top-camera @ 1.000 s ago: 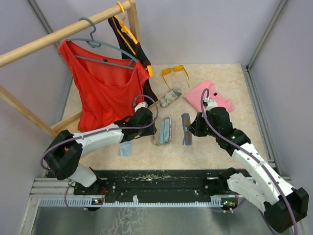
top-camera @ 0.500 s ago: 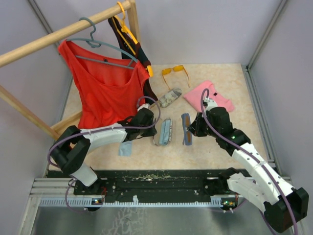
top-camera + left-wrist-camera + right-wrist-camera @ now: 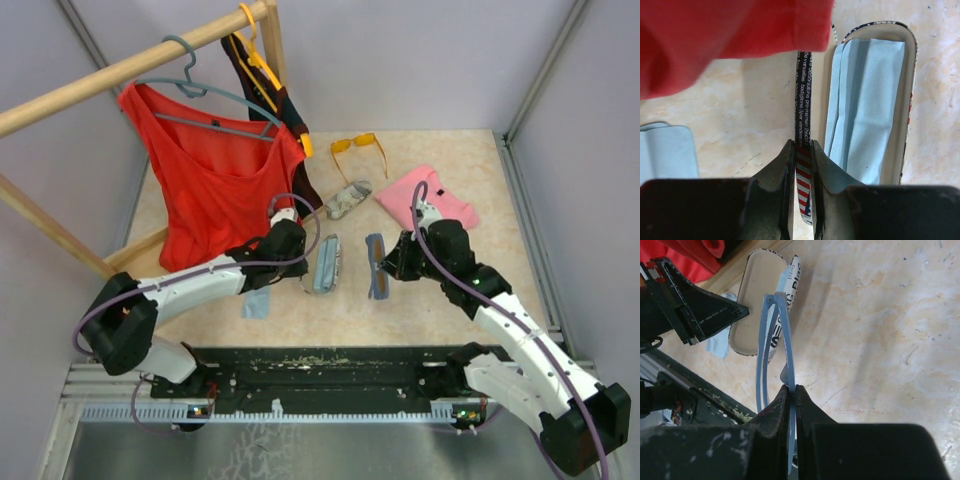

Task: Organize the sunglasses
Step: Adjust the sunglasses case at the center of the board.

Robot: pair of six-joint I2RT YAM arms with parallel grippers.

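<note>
Writing: the case [image 3: 325, 263] has a line of small white print on the dark band of the rim that is being gripped, too fine to read. Below it are red and white stripes. The right wrist view shows big black capitals on a white side of the case, cut off and forming no whole word.
Left gripper [image 3: 802, 146]: clamped tight on the thin upright rim of the open case, with a folded blue cloth [image 3: 865, 110] lying in the half beside it.
Right gripper [image 3: 791, 390]: pinched closed on the lilac sunglasses [image 3: 377, 270], which are held up in the air.
Lilac sunglasses: mid-table, just right of the case and apart from it. Their long axis runs near to far, roughly parallel to the case. They do not touch the table [image 3: 450, 290].
Orange sunglasses [image 3: 355, 144]: at the middle of the far edge, lenses along that edge, arms unfolded.
Other things: a second case [image 3: 347, 199] and a pink cloth [image 3: 428, 200] lie between the two pairs, and a loose cloth [image 3: 258, 303] lies left of the case.
Room: bare table shows toward the right edge and along the near edge. The rack [image 3: 130, 65] and red top [image 3: 215, 190] crowd the left side.
</note>
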